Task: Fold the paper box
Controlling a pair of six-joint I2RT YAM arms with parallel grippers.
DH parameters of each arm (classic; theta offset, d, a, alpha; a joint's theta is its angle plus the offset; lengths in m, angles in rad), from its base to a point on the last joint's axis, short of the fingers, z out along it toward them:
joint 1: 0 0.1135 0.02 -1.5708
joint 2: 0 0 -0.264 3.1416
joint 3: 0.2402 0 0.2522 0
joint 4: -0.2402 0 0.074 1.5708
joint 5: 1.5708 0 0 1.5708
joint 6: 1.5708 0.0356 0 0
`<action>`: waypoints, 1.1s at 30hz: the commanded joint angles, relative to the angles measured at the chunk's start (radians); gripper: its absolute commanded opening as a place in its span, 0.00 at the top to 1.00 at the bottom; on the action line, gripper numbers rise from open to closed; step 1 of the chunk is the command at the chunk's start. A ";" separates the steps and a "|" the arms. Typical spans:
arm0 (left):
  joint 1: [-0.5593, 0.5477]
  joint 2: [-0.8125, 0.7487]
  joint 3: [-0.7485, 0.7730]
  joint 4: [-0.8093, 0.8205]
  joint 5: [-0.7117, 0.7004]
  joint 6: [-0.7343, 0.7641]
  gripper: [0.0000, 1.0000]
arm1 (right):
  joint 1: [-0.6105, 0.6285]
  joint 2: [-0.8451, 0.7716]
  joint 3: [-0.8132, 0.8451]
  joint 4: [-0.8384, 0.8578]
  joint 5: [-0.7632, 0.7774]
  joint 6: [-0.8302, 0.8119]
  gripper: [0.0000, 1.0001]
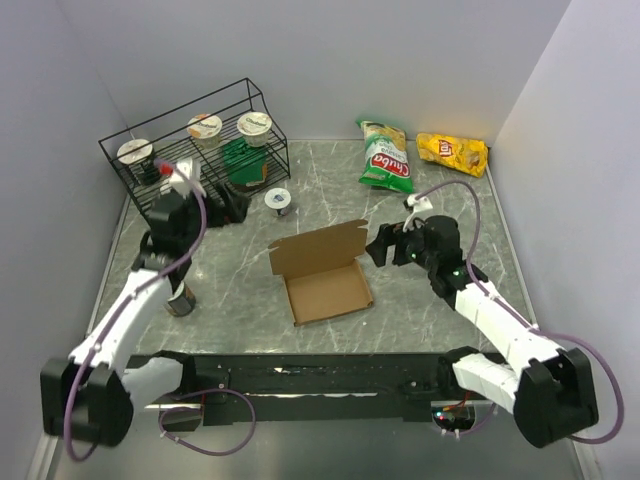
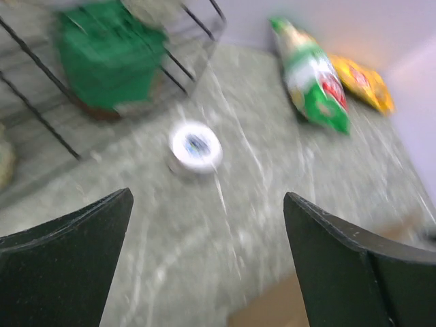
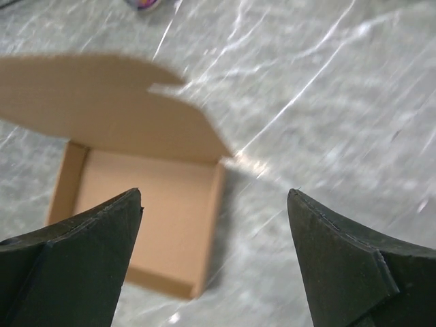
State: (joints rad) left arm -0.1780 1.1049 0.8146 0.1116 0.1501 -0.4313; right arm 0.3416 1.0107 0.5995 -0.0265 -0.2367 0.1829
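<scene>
We log the paper box (image 1: pixel 328 290) near the middle of the table (image 1: pixel 400 325), its lid flap raised along the far edge. The right gripper (image 3: pixel 214 193) hangs just right of the box, apart from it. A wire rack (image 1: pixel 200 150) stands at the far left with three cups (image 1: pixel 204 127) on its top shelf. A small round container (image 1: pixel 278 200) lies just right of the rack, and the left gripper (image 2: pixel 208 199) is near it. At the far right lie the left chip bag (image 1: pixel 386 157) and the right chip bag (image 1: pixel 452 152), side by side.
</scene>
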 commanded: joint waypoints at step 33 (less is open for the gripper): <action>-0.284 -0.004 -0.367 0.346 0.238 0.085 0.47 | -0.089 0.302 -0.020 0.511 -0.355 -0.163 0.22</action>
State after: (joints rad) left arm -0.4355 1.0962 0.4026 0.4435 0.4507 -0.3931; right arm 0.2562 1.3045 0.5423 0.4129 -0.5701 0.0319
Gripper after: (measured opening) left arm 0.582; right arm 0.784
